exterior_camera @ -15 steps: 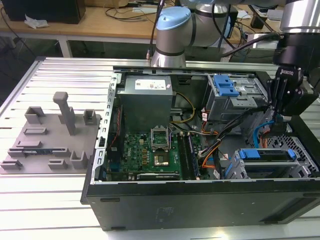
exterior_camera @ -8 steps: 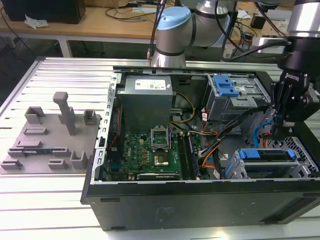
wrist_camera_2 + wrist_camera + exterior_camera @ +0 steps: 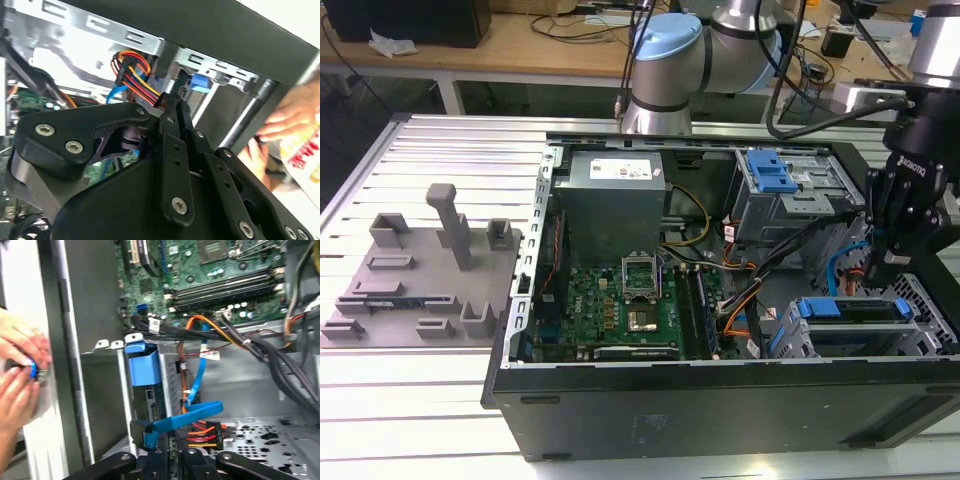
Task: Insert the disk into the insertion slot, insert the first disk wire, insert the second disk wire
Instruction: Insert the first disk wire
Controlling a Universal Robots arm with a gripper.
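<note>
Because the disk (image 3: 144, 365) is sitting home, the gripper (image 3: 175, 456), fingers closed, is pinching the multicoloured power connector (image 3: 198, 432) for plugging.

Green motherboard (image 3: 620, 310) inside black computer case (image 3: 720, 410), grey boxy power supply (image 3: 610, 215) adjoining; grey plastic fixture plate (image 3: 420, 285) on slatted aluminium table (image 3: 400, 400).

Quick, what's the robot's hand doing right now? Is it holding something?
Robot hand: closed, pinching the plug end of the coloured disk wire.
Person's hands: around something small; cannot tell what.
</note>
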